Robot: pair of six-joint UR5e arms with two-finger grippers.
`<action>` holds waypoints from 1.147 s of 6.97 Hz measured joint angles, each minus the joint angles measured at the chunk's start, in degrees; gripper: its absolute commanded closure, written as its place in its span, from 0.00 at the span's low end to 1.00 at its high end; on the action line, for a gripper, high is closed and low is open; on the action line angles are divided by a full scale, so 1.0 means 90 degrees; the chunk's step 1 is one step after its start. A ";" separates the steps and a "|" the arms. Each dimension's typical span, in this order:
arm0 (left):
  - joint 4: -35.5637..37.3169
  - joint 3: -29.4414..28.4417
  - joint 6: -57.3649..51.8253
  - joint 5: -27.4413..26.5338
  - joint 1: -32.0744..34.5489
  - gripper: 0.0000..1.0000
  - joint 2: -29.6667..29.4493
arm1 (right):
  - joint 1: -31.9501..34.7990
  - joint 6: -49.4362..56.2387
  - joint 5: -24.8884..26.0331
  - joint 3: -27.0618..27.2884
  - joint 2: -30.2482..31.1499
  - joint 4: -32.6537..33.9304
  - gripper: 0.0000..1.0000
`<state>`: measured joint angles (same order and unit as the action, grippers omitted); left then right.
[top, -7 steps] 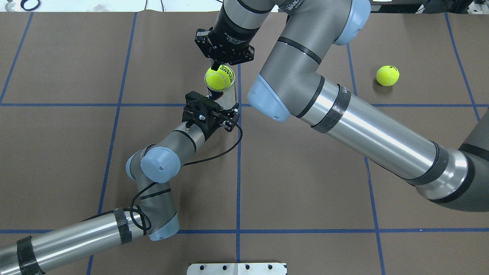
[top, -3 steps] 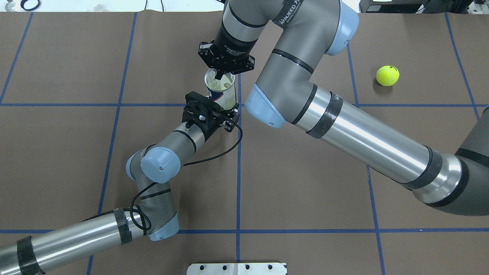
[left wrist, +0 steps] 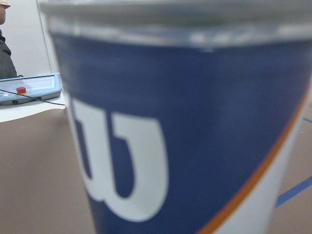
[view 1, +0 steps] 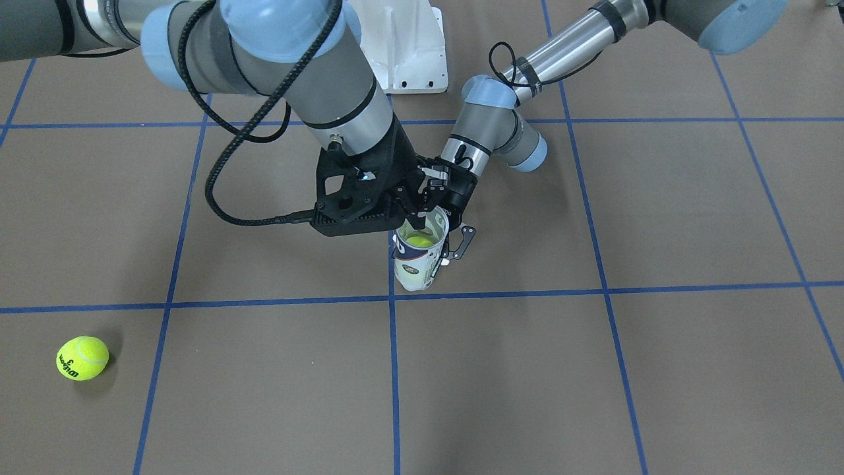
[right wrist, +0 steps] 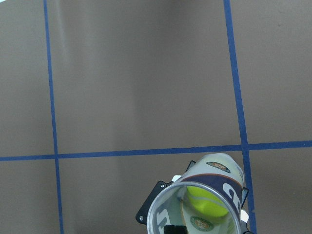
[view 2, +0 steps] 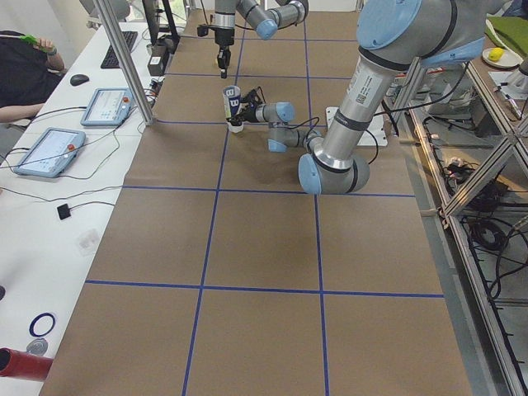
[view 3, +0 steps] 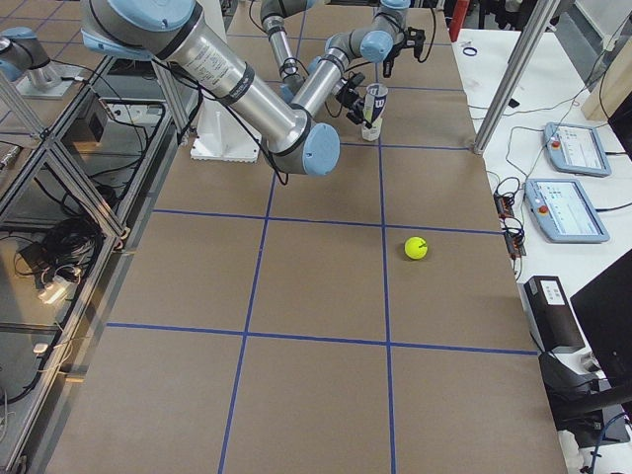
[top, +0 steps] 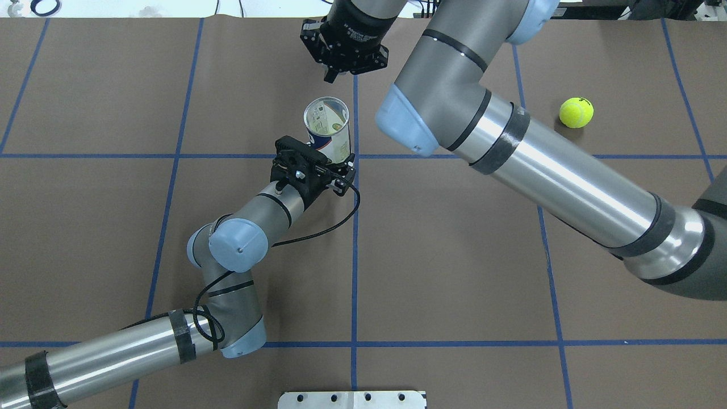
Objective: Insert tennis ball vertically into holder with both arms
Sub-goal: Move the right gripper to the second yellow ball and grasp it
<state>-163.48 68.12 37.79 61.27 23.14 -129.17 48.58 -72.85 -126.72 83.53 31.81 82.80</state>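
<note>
Yellow ball (right wrist: 207,200) sits inside the upright holder (top: 329,133), pinched by the left gripper (top: 332,167); right gripper (top: 332,71) hangs above it, empty, spread unclear. Insertion looks done; next, right gripper goes to the other ball on the table

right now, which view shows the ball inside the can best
Right wrist-mounted: it looks down the open mouth of the holder at the ball inside. Front-facing shows a yellow patch beside the right gripper; overhead and left wrist show only the holder; side views too small.
</note>
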 measured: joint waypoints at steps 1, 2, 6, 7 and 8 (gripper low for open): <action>0.0000 0.0001 0.0000 -0.0001 0.0000 0.25 -0.0001 | 0.0456 0.0297 -0.0264 0.0037 0.0180 0.0013 1.00; 0.0000 0.0006 0.0000 -0.0001 0.0003 0.25 -0.0002 | 0.1033 0.1032 -0.0621 0.0049 0.0582 0.0027 1.00; 0.0009 0.0010 0.0000 -0.0001 0.0004 0.24 -0.0033 | 0.2026 0.5024 -0.0708 -0.0030 0.2649 -0.0004 0.00; 0.0009 0.0010 0.0000 -0.0001 0.0005 0.24 -0.0033 | 0.2044 0.5706 -0.0487 -0.0165 0.2937 -0.0011 0.00; 0.0010 0.0010 0.0000 -0.0001 0.0007 0.24 -0.0033 | 0.2049 0.6044 -0.0335 -0.0307 0.3100 -0.0017 0.00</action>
<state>-163.39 68.20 37.79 61.26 23.20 -129.47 67.02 -18.45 -129.73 80.76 59.71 82.65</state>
